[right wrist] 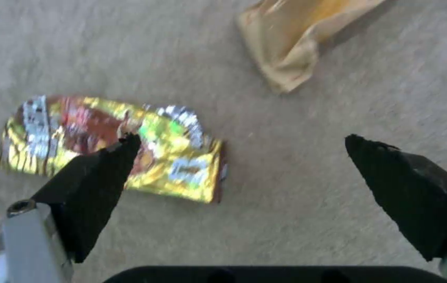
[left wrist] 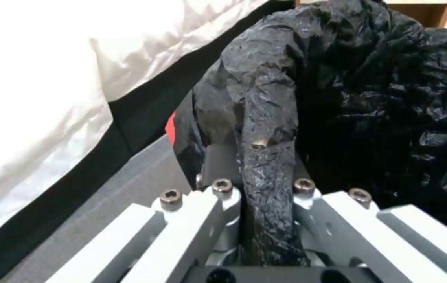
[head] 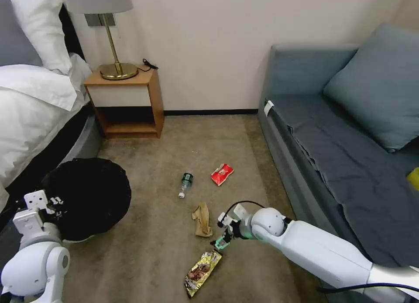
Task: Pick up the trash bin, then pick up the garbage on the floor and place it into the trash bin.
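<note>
The trash bin, lined with a crinkled black bag, hangs low at the left beside the bed. My left gripper is shut on its bag-covered rim. The garbage lies on the beige carpet floor: a clear bottle with a green label, a red snack packet, crumpled brown paper and a gold foil wrapper. Low over the carpet, my right gripper stands open between the paper and the wrapper. One of its black fingertips overlaps the foil wrapper, and the brown paper lies beyond.
A bed with white linen runs along the left. A wooden bedside table with a brass lamp stands at the wall. A grey-blue sofa borders the right. Open carpet lies between them.
</note>
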Controlling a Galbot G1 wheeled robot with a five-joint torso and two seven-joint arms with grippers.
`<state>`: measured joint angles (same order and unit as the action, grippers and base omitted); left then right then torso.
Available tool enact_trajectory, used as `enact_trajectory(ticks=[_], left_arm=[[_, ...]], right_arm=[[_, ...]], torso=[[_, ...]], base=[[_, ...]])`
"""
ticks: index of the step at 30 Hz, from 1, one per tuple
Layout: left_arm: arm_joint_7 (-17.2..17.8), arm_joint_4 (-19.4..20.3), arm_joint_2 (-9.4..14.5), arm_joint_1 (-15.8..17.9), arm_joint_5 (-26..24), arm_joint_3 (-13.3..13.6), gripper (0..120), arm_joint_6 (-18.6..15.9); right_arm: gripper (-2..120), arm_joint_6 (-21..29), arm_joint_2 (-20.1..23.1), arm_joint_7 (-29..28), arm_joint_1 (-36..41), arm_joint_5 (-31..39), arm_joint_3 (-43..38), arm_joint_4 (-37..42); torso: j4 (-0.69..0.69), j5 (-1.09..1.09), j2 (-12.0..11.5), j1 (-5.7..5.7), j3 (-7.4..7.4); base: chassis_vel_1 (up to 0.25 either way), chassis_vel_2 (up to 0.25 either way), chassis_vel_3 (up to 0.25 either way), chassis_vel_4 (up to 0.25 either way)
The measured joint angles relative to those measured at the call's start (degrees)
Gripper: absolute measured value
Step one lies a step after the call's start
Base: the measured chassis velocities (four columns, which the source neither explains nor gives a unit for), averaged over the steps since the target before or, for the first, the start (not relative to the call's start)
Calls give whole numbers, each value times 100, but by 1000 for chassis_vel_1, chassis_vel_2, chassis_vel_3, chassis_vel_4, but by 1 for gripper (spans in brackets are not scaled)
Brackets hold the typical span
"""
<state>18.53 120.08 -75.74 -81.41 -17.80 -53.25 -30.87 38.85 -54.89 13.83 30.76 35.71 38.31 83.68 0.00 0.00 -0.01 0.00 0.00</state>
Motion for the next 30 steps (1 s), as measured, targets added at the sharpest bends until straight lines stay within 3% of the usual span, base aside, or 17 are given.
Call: enact_trajectory(ticks=[30], left_arm=[[17, 295, -157, -77, 66, -5, 4, -34]], right_arm=[[100, -88, -316, 216, 105, -363, 296, -468]], torso=[[0, 0, 0, 0, 0]], base=[[0, 0, 0, 0]])
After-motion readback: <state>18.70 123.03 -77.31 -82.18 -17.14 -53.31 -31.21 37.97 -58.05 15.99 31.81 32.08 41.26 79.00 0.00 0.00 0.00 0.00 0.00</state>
